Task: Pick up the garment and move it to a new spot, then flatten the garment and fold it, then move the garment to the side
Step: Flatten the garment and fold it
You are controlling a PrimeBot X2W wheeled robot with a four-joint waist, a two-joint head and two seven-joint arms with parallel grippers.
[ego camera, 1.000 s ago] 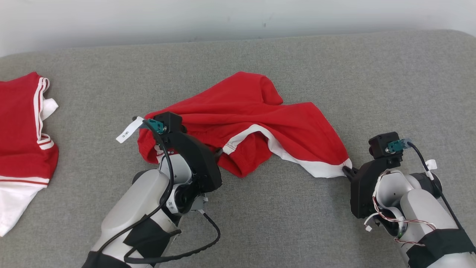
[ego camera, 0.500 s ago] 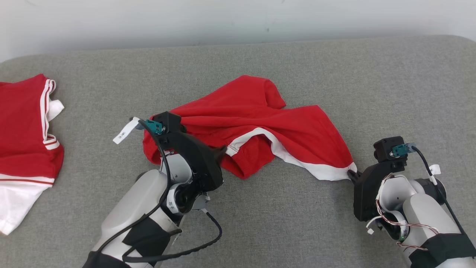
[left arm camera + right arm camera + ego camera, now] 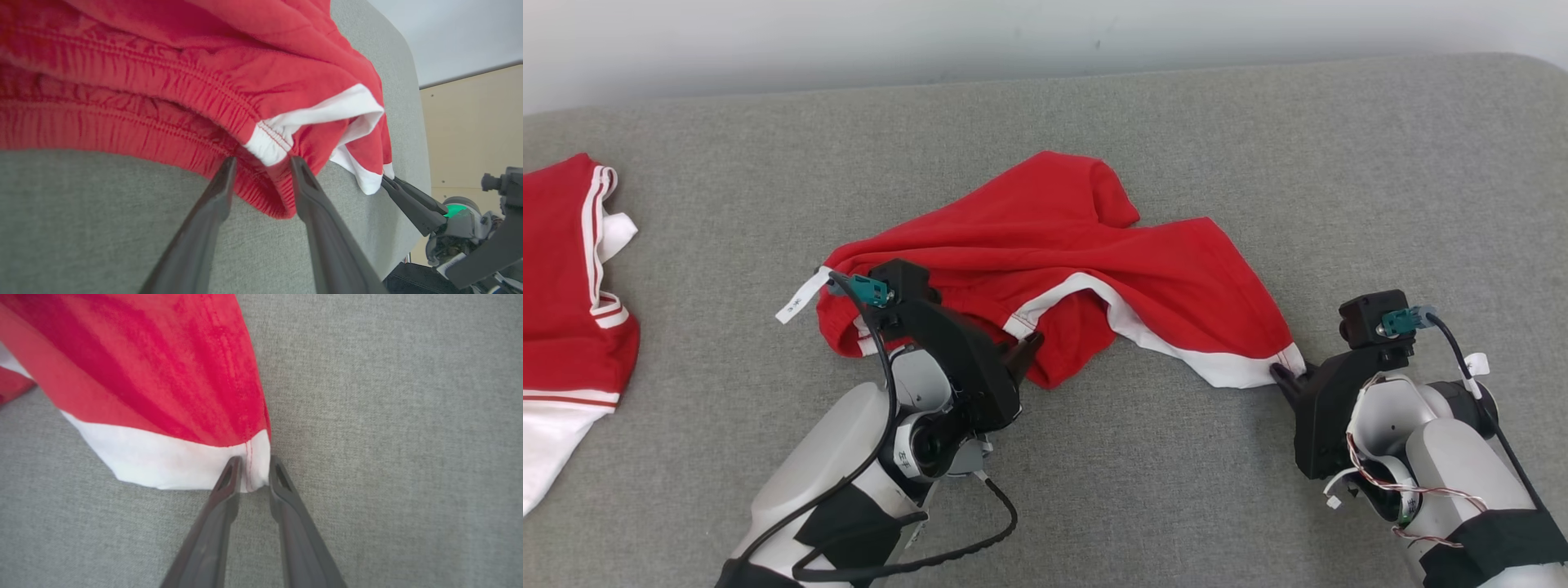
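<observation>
The garment [image 3: 1078,245], red shorts with white trim, lies crumpled on the grey cushioned surface [image 3: 1258,163]. My left gripper [image 3: 1027,349] is at its near edge. In the left wrist view this gripper [image 3: 263,162] is open, its fingers [image 3: 220,192] spread either side of the gathered red waistband [image 3: 204,61]. My right gripper [image 3: 1281,376] sits at the garment's right corner. The right wrist view shows that gripper [image 3: 254,463] with its jaws parted and the white hem corner [image 3: 171,461] loose between the tips. The right gripper [image 3: 390,183] also appears in the left wrist view.
A second red-and-white garment [image 3: 572,269] lies at the surface's left edge. A pale wall [image 3: 1045,33] runs behind the surface. The left wrist view shows the surface's rounded right edge [image 3: 408,102] with a beige panel [image 3: 470,122] beyond it.
Both grippers went from shut on the garment to open. The left end of the garment lies on the surface much as before. The head camera has shifted a little.
</observation>
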